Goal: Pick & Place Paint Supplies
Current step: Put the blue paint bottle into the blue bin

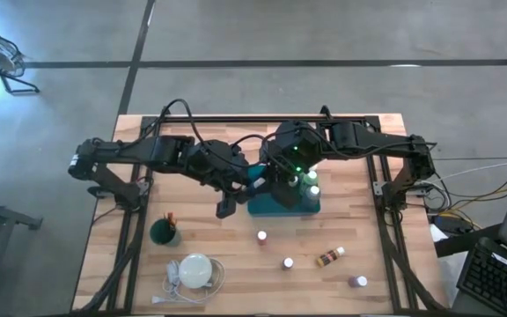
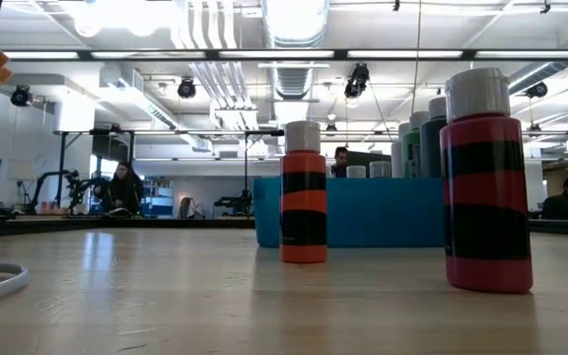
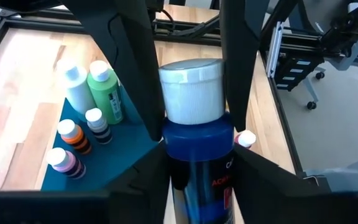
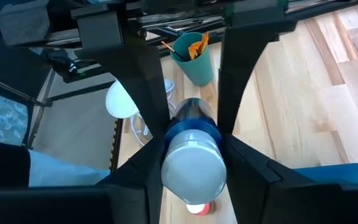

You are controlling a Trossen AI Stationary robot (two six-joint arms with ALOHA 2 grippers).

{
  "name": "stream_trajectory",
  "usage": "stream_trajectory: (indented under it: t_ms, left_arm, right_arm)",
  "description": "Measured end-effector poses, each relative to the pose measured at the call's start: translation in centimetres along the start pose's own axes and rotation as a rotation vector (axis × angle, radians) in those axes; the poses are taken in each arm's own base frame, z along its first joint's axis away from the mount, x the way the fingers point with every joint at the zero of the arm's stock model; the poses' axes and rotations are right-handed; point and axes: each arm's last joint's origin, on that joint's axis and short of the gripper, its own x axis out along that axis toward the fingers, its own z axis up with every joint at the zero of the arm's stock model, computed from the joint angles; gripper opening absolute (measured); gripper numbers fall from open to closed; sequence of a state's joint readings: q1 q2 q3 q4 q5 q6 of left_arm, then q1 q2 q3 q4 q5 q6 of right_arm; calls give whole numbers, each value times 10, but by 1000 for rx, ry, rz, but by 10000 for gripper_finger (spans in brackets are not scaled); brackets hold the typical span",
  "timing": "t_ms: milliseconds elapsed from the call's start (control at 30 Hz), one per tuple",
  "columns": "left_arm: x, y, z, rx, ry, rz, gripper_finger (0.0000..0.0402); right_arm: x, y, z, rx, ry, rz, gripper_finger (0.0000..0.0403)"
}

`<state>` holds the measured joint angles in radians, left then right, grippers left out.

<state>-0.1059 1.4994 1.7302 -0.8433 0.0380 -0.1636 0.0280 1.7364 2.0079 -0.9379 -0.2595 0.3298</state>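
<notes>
left gripper (image 3: 194, 134): fingers letting go of blue paint bottle (image 3: 194, 155), above teal tray (image 1: 282, 208) | right gripper (image 4: 191, 134): pinching that bottle, near its white cap | other bottles stand in tray

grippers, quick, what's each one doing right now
left gripper: letting go of the blue paint bottle.
right gripper: shut on the same blue paint bottle, at its capped end.

White-capped blue paint bottle (image 3: 194, 143) clamped in the right pincer as the left one opens, above the tray.
</notes>
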Motion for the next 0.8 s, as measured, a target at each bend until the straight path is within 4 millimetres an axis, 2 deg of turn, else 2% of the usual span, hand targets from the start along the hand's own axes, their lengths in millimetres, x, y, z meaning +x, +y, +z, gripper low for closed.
stream_trajectory:
  t_ms: [233, 400, 600, 800]
  left_arm:
    - [0, 0, -4, -16, 40, -21, 241]
    - [-11, 0, -8, -18, 68, -12, 291]
    - [-45, 3, -7, -43, -28, 138, 299]
    - [-84, 8, -7, -57, -159, 337, 292]
  right_arm:
    - [-13, 3, -2, -2, -5, 5, 125]
    - [-21, 2, -11, 21, 73, -26, 125]
    - [-27, -6, -30, 67, 243, -176, 125]
    - [-23, -12, -34, 53, 261, -281, 125]
